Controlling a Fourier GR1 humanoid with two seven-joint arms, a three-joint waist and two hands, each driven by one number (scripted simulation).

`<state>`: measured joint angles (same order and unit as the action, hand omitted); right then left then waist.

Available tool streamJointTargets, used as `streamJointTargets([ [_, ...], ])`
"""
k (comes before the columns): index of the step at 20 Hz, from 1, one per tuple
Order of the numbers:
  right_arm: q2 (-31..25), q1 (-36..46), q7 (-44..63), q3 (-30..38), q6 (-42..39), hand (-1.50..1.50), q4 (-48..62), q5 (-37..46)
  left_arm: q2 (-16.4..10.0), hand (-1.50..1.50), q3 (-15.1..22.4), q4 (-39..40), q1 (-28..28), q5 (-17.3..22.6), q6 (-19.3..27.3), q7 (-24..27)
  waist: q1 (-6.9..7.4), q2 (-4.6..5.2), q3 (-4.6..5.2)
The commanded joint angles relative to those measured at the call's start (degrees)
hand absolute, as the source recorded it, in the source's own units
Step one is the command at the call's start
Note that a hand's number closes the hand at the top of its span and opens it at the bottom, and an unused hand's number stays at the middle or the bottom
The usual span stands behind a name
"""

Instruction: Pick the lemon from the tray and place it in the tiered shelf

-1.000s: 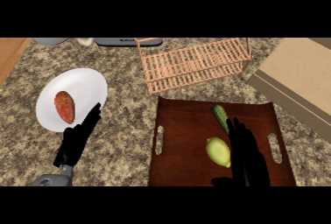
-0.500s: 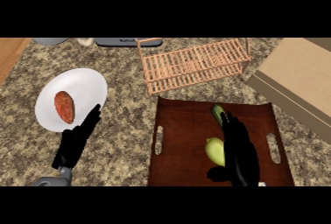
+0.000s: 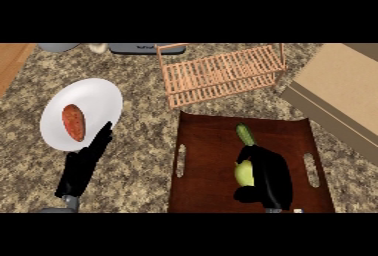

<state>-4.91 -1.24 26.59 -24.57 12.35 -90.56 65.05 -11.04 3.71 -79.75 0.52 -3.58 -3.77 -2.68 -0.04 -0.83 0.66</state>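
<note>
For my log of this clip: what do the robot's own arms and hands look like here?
Both are plain black. The left robot hand is long and slim with tapering fingers; the right robot hand reads as a bulkier, rounded black shape. A short grey wrist piece shows below the left one, and only a sliver of grey shows below the right. No cables or markings are visible.

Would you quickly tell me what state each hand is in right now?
Left hand: open, holding nothing, by the white plate.
Right hand: shut, curled round the lemon on the tray.
</note>
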Motion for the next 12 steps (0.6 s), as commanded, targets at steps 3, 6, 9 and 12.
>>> streamJointTargets([
  [3,2.2,2.1,-1.0,1.0,5.9,1.50,7.1,5.0,0.8,0.00,-0.7,2.1,-1.1,-0.8,-0.8,1.0,0.08,0.84,-0.66],
  [6,1.1,-0.8,1.7,0.6,3.3,1.50,-2.2,5.8,1.8,0.00,-0.1,-3.4,-3.2,-1.2,0.7,-6.2,-0.07,0.75,-0.67],
  [9,-5.3,1.0,-0.2,4.7,-10.7,1.50,-2.0,-1.1,0.1,0.00,-0.2,-2.4,1.2,-1.6,-0.7,-1.3,0.27,0.77,-0.66],
  [12,-12.1,3.5,-2.4,10.0,-23.6,1.50,-1.9,-8.4,0.6,0.00,-1.4,0.8,-1.1,-0.7,-0.6,-0.8,-0.05,0.97,-0.59],
])
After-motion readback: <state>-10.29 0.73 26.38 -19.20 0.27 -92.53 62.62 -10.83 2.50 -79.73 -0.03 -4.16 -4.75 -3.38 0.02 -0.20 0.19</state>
